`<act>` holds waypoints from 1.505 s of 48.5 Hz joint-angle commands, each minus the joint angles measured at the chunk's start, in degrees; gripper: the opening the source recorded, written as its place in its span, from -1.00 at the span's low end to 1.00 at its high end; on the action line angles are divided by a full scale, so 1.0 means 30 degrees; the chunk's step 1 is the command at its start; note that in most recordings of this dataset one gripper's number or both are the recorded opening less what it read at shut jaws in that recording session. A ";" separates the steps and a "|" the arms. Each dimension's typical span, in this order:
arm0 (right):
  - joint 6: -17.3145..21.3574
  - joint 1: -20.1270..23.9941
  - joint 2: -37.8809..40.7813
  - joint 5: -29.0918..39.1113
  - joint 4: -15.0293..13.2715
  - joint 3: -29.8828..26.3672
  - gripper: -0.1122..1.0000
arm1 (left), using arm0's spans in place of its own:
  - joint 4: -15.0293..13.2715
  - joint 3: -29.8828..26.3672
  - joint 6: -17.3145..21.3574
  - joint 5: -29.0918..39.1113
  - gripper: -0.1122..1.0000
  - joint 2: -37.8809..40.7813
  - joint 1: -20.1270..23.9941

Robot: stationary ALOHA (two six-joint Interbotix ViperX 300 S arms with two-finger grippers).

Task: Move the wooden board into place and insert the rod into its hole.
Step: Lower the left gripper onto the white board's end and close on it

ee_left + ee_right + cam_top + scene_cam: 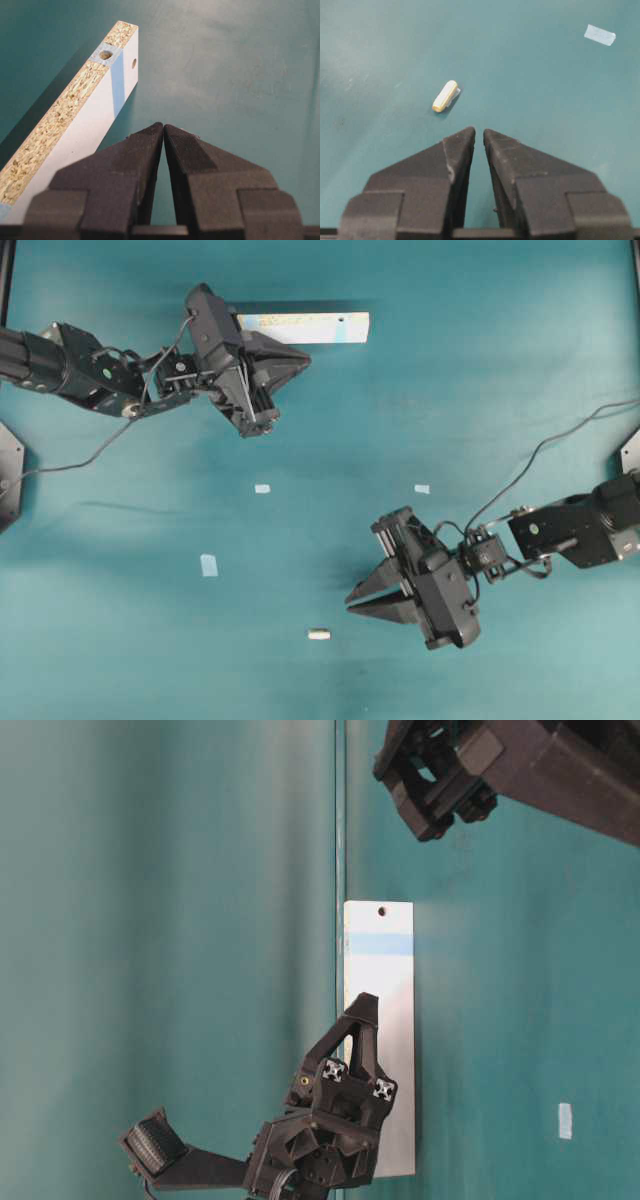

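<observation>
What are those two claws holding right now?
Nothing. The left gripper is shut beside the wooden board; the right gripper is shut near the rod.

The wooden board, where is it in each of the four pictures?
Overhead view: the wooden board lies at top center, beside the left gripper.
Table-level view: it runs up the middle, hole at its top end.
Left wrist view: at the left, slanting up from the bottom corner.
Right wrist view: not in it.
Shared landmark: the light-blue band near the board's holed end shows in the three views with the board.
</observation>
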 commanded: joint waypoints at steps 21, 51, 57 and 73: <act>0.0176 -0.0059 -0.2520 0.5508 0.0000 -0.0791 -0.76 | 0.0645 -0.0469 -0.0117 0.6738 -0.79 -0.4424 0.0264; 0.0264 -0.0059 -0.4687 0.8906 0.0000 -0.0850 0.73 | 0.0820 -0.0322 0.5127 1.4033 0.84 -0.8174 0.1377; 0.0234 -0.0059 -0.4775 0.9229 0.0000 -0.0850 0.72 | 0.0820 -0.0439 0.5273 1.4443 0.84 -0.8203 0.2402; 0.0264 -0.0059 -0.4775 0.9287 0.0000 -0.0850 0.72 | 0.0820 -0.0996 0.8350 1.4473 0.83 -0.6709 0.3545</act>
